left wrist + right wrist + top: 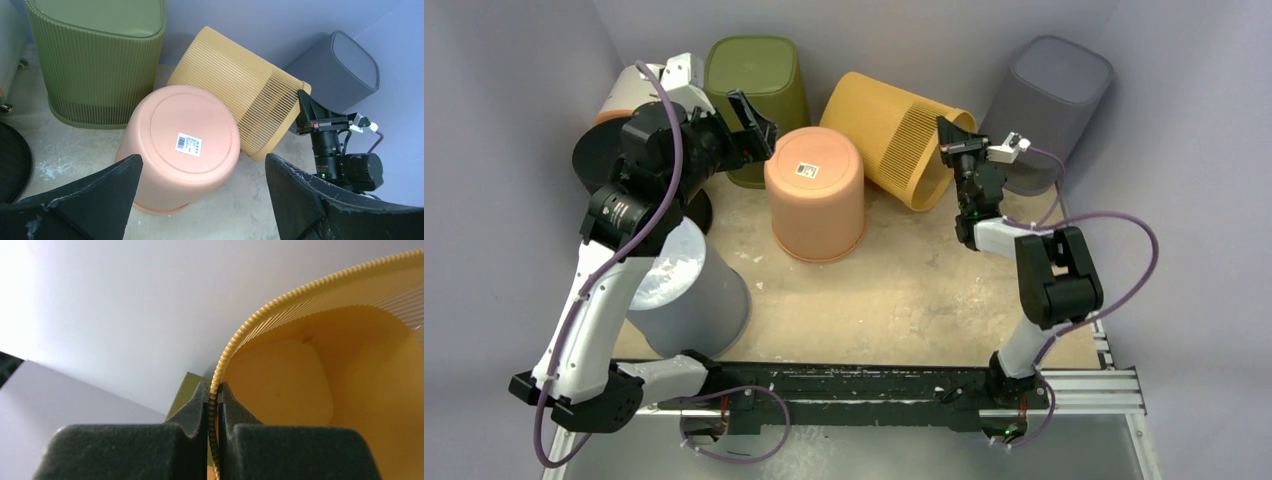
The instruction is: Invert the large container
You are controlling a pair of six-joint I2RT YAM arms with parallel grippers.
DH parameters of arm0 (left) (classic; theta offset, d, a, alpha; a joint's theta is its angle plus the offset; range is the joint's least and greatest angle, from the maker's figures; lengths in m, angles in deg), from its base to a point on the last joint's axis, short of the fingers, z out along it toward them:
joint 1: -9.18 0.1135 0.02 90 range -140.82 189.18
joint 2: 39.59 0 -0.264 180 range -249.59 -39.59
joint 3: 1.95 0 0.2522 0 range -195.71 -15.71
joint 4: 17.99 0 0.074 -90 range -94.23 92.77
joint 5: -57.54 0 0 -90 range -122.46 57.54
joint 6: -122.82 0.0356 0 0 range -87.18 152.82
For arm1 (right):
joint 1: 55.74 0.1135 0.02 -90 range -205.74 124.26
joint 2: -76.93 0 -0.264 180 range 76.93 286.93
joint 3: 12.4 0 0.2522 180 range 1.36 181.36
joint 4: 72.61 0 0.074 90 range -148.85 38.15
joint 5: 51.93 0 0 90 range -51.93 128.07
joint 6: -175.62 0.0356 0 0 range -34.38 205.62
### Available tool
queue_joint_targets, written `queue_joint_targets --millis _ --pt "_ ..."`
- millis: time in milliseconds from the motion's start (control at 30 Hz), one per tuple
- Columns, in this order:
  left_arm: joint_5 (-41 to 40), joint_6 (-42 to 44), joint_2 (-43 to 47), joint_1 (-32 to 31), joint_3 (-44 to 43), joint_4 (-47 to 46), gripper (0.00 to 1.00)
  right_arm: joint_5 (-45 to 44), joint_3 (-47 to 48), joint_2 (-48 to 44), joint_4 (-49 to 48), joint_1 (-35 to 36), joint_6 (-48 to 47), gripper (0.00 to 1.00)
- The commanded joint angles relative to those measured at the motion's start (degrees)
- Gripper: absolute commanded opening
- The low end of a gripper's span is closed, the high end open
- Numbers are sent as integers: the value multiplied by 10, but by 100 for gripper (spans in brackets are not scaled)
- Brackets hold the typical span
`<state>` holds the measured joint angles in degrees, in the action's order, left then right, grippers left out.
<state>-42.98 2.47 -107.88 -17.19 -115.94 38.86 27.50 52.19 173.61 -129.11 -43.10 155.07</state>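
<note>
The left tool (202,161) is hanging wide open at the bottom edge. Between its fingers (85,200) a pink bin (180,125) is sitting upside down on the bench (75,145). Above it a yellow bin (235,75) is lying tilted, the right tool (303,101) gripping its rim at right.

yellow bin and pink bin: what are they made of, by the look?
Yellow bin: probably thin moulded plastic, matte, fine ribs, slots near the rim. Pink bin: probably plastic too, smooth with slight sheen, moulded ring on its base.
</note>
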Motion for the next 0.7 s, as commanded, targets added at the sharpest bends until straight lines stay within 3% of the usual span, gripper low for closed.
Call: queue_joint_targets --millis 0,167,433,667 --pt "21 15 -22 0 -25 -7 89 54 21 43 -346 -36 129 0" --pt "28 13 -46 1 -32 -18 89 84 62 103 -463 -64 196 0" --pt "31 5 -67 1 -31 -31 89 146 174 106 -465 -81 205 0" --pt "27 -1 -82 1 -32 -41 89 178 223 178 -466 -88 246 0"
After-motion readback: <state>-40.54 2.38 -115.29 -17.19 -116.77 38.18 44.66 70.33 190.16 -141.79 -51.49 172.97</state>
